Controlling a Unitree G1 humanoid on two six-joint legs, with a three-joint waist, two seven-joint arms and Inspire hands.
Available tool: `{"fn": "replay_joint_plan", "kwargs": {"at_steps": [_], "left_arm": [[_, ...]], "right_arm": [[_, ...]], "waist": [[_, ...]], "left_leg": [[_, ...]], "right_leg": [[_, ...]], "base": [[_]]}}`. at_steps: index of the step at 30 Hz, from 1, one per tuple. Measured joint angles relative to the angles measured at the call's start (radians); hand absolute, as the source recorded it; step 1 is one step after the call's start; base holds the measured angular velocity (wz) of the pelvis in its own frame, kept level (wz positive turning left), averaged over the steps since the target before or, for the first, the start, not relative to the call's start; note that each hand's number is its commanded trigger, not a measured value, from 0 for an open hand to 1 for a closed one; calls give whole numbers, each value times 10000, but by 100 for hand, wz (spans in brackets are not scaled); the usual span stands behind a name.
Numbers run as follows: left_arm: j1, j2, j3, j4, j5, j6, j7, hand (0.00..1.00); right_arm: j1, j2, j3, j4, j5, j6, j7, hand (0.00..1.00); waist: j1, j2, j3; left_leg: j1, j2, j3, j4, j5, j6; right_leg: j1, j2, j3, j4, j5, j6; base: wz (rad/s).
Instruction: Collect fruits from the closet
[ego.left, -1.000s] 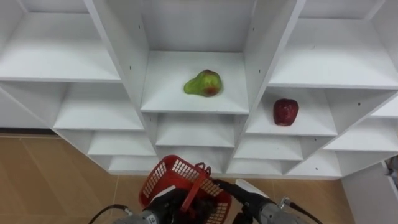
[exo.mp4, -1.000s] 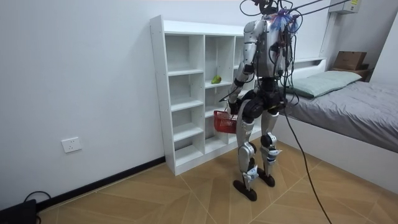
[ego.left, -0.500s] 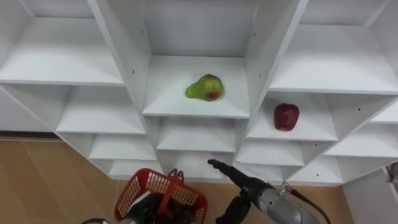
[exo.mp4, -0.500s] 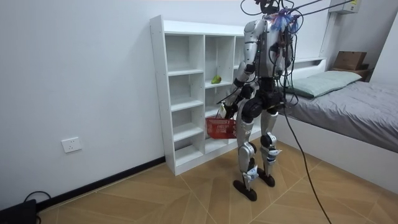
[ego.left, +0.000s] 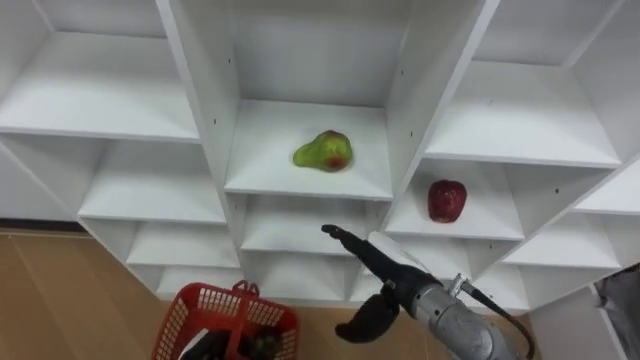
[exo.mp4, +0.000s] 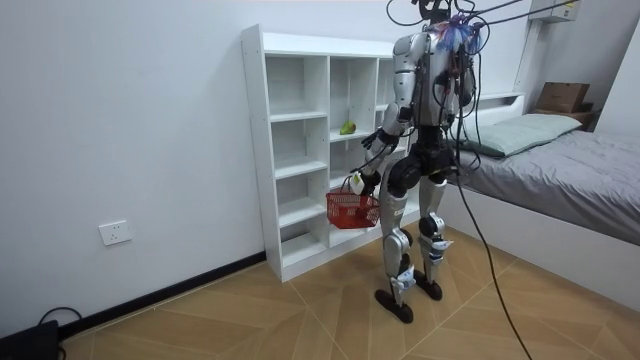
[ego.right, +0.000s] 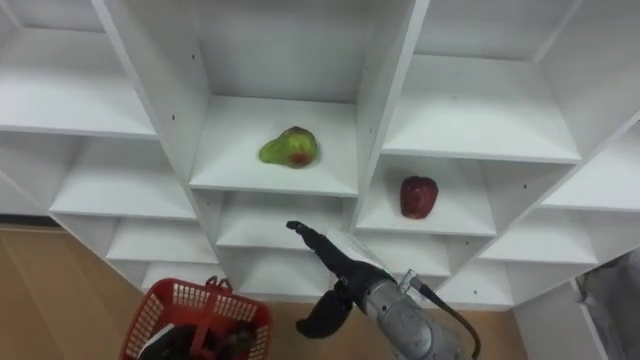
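A green pear with a red blush (ego.left: 322, 152) lies on the middle shelf of the white closet (exo.mp4: 300, 150). A red apple (ego.left: 447, 200) stands one compartment to the right and a shelf lower. My right hand (ego.left: 380, 262) is open, its fingers stretched toward the shelves, below the pear and left of the apple, touching neither. My left hand (ego.left: 228, 347) shows at the bottom edge, shut on the handle of the red basket (ego.left: 222, 318), which hangs low on my left. Dark shapes show in the basket; I cannot tell what they are.
I stand facing the closet on a wooden floor (ego.left: 70, 300). Upright white dividers (ego.left: 205, 110) separate the compartments; the other shelves hold nothing. A bed (exo.mp4: 560, 170) stands to my right at the room view's right.
My right hand has risen from beside the basket and stretched toward the shelves. The basket has swung down to my left.
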Motion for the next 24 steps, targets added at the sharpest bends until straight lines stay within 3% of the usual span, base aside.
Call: {"fn": "replay_joint_plan", "kwargs": {"at_steps": [8, 15, 19, 21, 24], "left_arm": [[282, -69, 269, 220, -38, -8, 237, 100], [502, -79, 616, 219, -16, -8, 507, 100], [548, -93, 666, 495, -90, -9, 597, 100], [555, -104, 813, 608, -84, -9, 599, 100], [556, -100, 1032, 601, 91, -9, 572, 100]], "right_arm": [[90, 46, -456, -1260, 158, -123, 22, 0], [85, 54, -1007, -1771, 263, -158, -33, 0], [-46, 60, -1124, -1871, 321, -160, -374, 0], [-237, 60, -1180, -2082, 325, -162, -455, 0], [-407, 66, -1469, -2545, 329, -216, -668, 0]], "waist": [[187, 107, 47], [194, 121, 1], [222, 44, -13], [228, -46, 24], [401, -262, -11]], "left_leg": [[497, -2, -12, -203, 5, -5], [698, -1, -78, -285, 8, -11], [950, -9, -116, -368, 8, -13], [1014, 1, -116, -413, 17, -29], [1015, 16, -123, -427, 29, -48]], "right_leg": [[440, 15, -23, -95, -2, 3], [673, 30, -52, -192, -3, 5], [959, 45, -49, -345, -3, 7], [1006, 62, -43, -347, -4, 8], [1006, 80, -32, -361, -4, 7]], "base": [[0], [0], [0], [0], [0]]}}
